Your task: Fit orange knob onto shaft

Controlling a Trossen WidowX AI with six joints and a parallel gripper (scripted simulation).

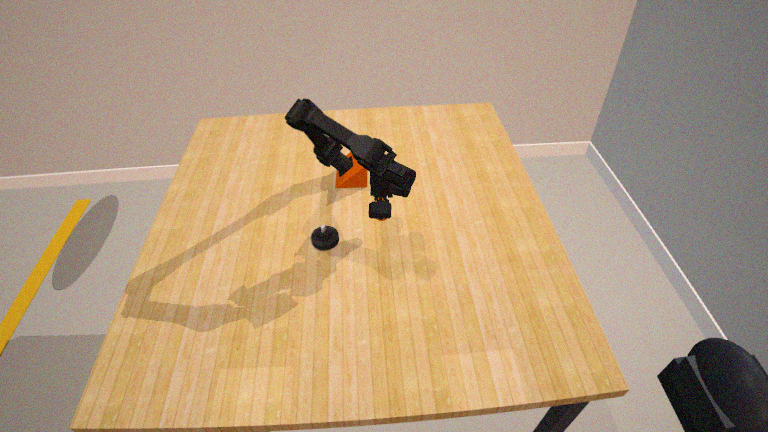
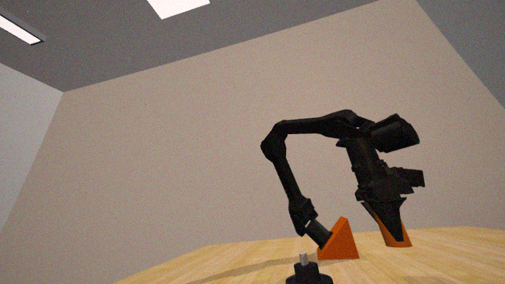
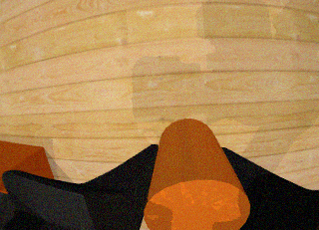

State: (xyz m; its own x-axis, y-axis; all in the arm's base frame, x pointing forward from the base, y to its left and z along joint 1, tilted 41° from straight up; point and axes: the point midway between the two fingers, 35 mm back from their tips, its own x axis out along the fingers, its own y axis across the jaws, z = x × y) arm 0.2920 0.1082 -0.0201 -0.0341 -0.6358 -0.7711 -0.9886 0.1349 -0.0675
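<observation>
The black gripper (image 1: pixel 380 211) (image 2: pixel 399 238) (image 3: pixel 189 147) is shut on the orange knob (image 2: pixel 407 239) (image 3: pixel 186 160), a tapered cylinder. The fingers point down, and the knob is close to upright with a slight lean in the exterior view. Its underside and hole are hidden in all views. The round black pedestal (image 1: pixel 325 239) (image 2: pixel 307 276) stands on the table, with the silver shaft (image 1: pixel 323 228) (image 2: pixel 303 258) upright and bare on it. In the top view the gripper is right of the pedestal and farther back. The shaft's flat side cannot be made out. The wrist view does not show the pedestal.
The orange wedge (image 1: pixel 352 180) (image 2: pixel 342 245) (image 3: pixel 25 160) at the arm's base stands behind the pedestal and left of the gripper. The wooden table (image 1: pixel 396 319) carries the arm's shadows. A dark object (image 1: pixel 719 387) is at the lower right, beyond the table edge.
</observation>
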